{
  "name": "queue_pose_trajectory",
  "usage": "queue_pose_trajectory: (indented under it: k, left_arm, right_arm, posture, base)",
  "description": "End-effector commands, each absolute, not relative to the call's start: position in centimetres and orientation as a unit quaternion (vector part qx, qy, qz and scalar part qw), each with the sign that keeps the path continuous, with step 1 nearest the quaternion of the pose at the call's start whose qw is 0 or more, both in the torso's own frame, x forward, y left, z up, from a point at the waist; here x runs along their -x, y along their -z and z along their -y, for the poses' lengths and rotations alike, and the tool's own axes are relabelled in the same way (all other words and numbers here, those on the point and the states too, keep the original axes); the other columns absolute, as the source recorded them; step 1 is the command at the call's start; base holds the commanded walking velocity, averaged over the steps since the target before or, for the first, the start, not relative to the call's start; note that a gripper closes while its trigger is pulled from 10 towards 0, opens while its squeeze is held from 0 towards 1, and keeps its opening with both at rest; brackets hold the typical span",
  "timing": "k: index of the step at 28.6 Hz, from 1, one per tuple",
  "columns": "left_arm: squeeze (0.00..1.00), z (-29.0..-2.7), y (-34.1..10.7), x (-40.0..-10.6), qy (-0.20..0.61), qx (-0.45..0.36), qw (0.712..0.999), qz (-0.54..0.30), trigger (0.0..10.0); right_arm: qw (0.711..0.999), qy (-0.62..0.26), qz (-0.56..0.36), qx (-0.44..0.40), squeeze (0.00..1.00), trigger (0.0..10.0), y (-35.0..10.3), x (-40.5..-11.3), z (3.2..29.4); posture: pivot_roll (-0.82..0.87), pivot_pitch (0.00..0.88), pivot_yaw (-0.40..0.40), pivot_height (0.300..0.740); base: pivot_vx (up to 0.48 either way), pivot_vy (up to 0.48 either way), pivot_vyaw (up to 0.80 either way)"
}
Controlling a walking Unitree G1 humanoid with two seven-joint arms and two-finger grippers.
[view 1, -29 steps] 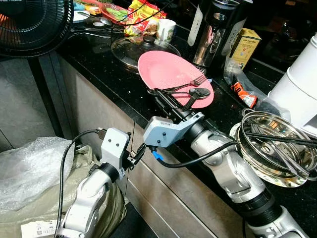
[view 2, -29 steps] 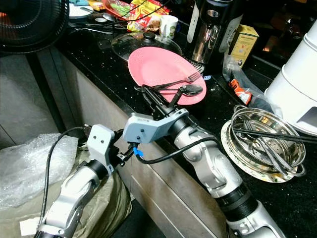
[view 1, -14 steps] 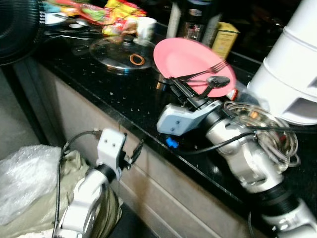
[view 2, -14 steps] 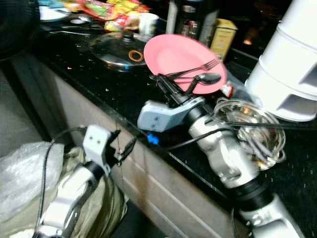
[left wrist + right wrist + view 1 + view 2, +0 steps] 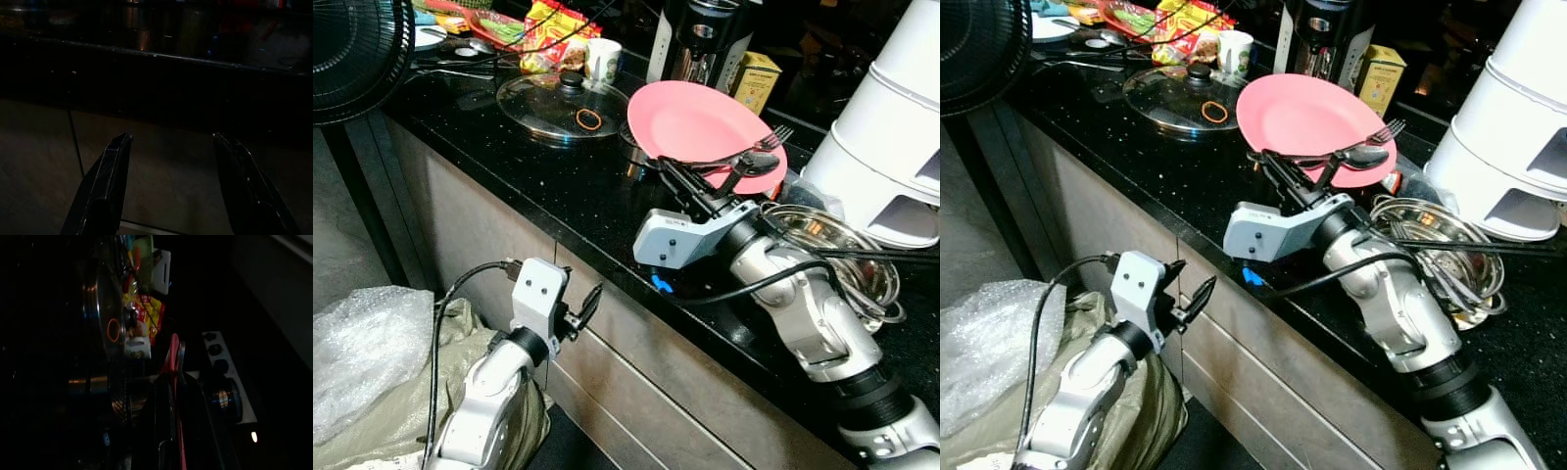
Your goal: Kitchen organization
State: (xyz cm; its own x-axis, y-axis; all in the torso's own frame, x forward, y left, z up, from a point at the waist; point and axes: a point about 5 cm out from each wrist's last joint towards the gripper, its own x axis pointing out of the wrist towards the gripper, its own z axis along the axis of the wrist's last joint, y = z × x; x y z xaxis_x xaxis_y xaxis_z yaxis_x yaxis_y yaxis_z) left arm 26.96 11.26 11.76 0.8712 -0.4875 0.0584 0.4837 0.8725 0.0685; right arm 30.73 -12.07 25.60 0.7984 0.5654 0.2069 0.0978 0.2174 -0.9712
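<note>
A pink plate [image 5: 700, 122] is held above the black counter [image 5: 529, 166], a little tilted. A fork [image 5: 759, 145] and a spoon [image 5: 754, 164] lie on its right part. My right gripper [image 5: 672, 174] is shut on the plate's near rim. In the right wrist view the plate [image 5: 174, 350] appears edge-on between the black fingers [image 5: 164, 404]. My left gripper [image 5: 589, 302] hangs below the counter edge in front of the cabinet front. It stands open with nothing between its fingers [image 5: 115, 161].
A glass lid [image 5: 563, 103] with a rubber band lies left of the plate. A steel bowl [image 5: 837, 259] with wire utensils sits to the right, by a white appliance [image 5: 891, 137]. Steel jug [image 5: 695, 44], yellow box [image 5: 756, 78] and mug [image 5: 603, 59] stand behind. Fan [image 5: 357, 49] and bubble wrap bag [image 5: 362, 352] are at left.
The view has shifted. My right gripper has carried the plate with its cutlery to the right, away from the glass lid and closer to the steel bowl. The left arm stays low.
</note>
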Motion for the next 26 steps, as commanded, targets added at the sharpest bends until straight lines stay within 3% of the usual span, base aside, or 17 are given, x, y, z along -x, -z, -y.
queue_pose_trajectory:
  k: [1,8,12,14,19,26]
  left_arm:
    - [0.0,-10.9,-11.3,-26.8,0.255,-0.017,0.966,0.026,10.0]
    - [0.0,-10.1,-12.2,-25.9,0.31,0.014,0.949,0.053,10.0]
    - [0.0,-8.1,-12.2,-23.4,0.449,0.02,0.893,0.027,10.0]
    - [0.0,-7.9,-12.1,-23.2,0.462,0.023,0.886,0.022,10.0]
    - [0.0,-7.2,-11.6,-21.1,0.547,0.025,0.837,-0.024,10.0]
    - [0.0,-7.1,-11.6,-20.2,0.572,0.031,0.818,-0.043,10.0]
  right_arm:
    - [0.726,-0.149,0.272,0.613,0.0,0.0,-26.2,-30.9,12.7]
    - [0.721,-0.142,0.246,0.632,0.0,0.0,-26.2,-31.1,14.4]
    - [0.723,-0.132,0.234,0.636,0.0,0.0,-26.3,-31.2,15.1]
    - [0.724,-0.132,0.232,0.636,0.0,0.0,-26.3,-31.2,15.2]
    - [0.726,-0.13,0.218,0.64,0.0,0.0,-26.3,-31.2,15.9]
    - [0.723,-0.153,0.189,0.647,0.0,0.0,-25.7,-31.1,16.9]
  posture:
    - [0.12,0.044,-0.155,0.74]
    - [0.12,0.041,-0.158,0.74]
    - [0.12,0.036,-0.156,0.74]
    - [0.12,0.036,-0.156,0.74]
    - [0.12,0.032,-0.155,0.74]
    - [0.12,0.029,-0.157,0.74]
  base:
    - [0.0,0.0,0.0]
    - [0.0,0.0,0.0]
    - [0.0,0.0,0.0]
    - [0.0,0.0,0.0]
    - [0.0,0.0,0.0]
    - [0.0,0.0,-0.59]
